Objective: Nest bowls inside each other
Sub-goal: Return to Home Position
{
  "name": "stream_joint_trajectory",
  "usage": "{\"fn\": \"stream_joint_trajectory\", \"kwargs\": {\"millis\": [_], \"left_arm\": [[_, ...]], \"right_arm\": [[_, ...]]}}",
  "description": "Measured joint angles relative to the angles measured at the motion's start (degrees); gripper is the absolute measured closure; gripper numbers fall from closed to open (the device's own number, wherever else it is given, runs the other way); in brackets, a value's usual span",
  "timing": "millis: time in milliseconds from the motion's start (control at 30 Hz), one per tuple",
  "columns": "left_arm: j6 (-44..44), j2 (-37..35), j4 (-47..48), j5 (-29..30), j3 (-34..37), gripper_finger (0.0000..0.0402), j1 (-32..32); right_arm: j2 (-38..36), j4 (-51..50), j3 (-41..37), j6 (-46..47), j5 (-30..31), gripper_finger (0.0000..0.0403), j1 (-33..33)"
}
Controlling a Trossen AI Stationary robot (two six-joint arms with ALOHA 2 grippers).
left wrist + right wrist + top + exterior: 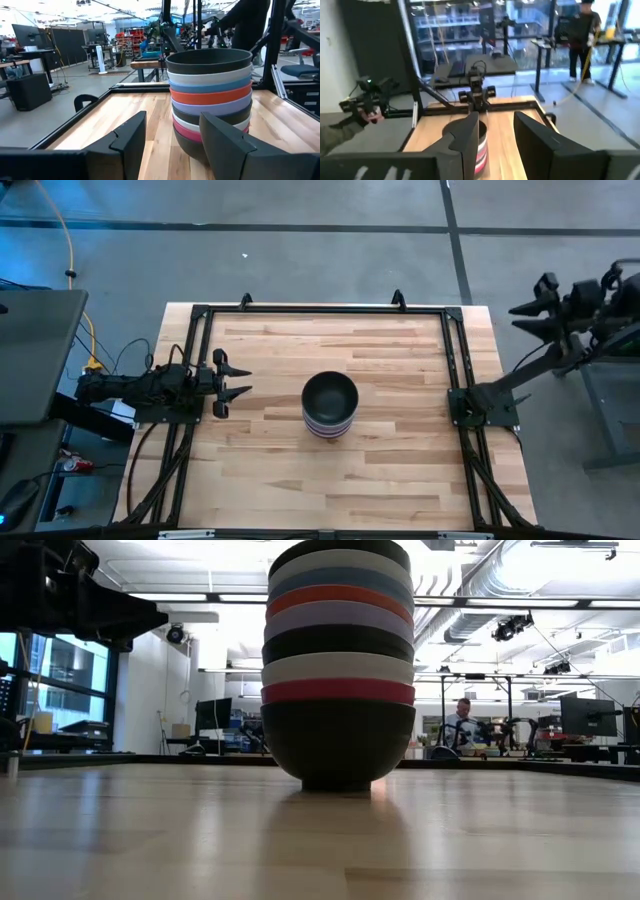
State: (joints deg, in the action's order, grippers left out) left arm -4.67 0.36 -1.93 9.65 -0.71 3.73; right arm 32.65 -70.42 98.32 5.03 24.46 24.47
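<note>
Several bowls stand nested in one stack (330, 405) in the middle of the wooden table, the bottom black bowl resting on its base (338, 780). From the top down I see black, white, blue, red, lavender, black, white, magenta and black (338, 670). My left gripper (238, 381) is at the table's left edge, pointing level at the stack (210, 100), open (172, 131) and short of it. My right gripper (518, 318) is raised beyond the table's right edge, open (495, 132), with the stack (481, 147) far ahead of it.
A black metal frame (320, 310) runs around the table top, with arm mounts at left and right (485, 405). Bare wood lies all around the stack. People show in the room beyond the table (580, 35) (462, 722).
</note>
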Motion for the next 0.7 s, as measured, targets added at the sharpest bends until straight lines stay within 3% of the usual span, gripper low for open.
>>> {"fn": "stream_joint_trajectory", "kwargs": {"millis": [267,367,700], "left_arm": [[0.0,0.0,0.0,0.0,0.0,0.0229,0.0],[0.0,0.0,0.0,0.0,0.0,0.0229,0.0],[0.0,0.0,0.0,-0.1,0.0,0.0229,0.0]], "right_arm": [[-12.2,18.2,-21.2,-5.2,-7.3,0.0289,-3.3],[-12.9,22.7,-25.3,-6.4,-11.0,0.0289,-4.5],[-12.1,31.3,-36.1,-3.5,-11.3,0.0289,-8.4]]}}
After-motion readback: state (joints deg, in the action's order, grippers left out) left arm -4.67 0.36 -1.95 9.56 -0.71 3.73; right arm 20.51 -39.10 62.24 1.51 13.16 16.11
